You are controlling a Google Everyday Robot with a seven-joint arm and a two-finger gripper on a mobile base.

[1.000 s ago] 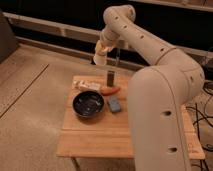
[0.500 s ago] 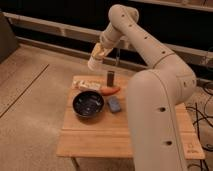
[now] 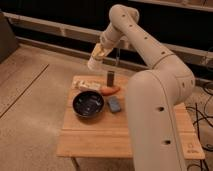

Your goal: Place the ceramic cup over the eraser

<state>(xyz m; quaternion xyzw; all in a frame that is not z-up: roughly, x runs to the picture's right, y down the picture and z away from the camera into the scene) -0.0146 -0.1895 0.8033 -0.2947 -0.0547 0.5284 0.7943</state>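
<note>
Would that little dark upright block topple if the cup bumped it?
Probably: the eraser stands narrow and taller than wide, so a nudge likely tips it. It seems light, being small. The gripper holds the ceramic cup above-left of it.

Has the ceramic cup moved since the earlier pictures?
Yes. The ceramic cup, in the end effector above the table, drifted slightly down and image-left against the eraser.

eraser (image 3: 110, 78): dk grey, upright | ceramic cup (image 3: 94, 62): cream, tilted, held by gripper (image 3: 99, 53), up-left above eraser

Wooden table (image 3: 150, 135): bowl (image 3: 88, 104), pad (image 3: 114, 104), eraser (image 3: 110, 78), block (image 3: 87, 85); jaws above
</note>
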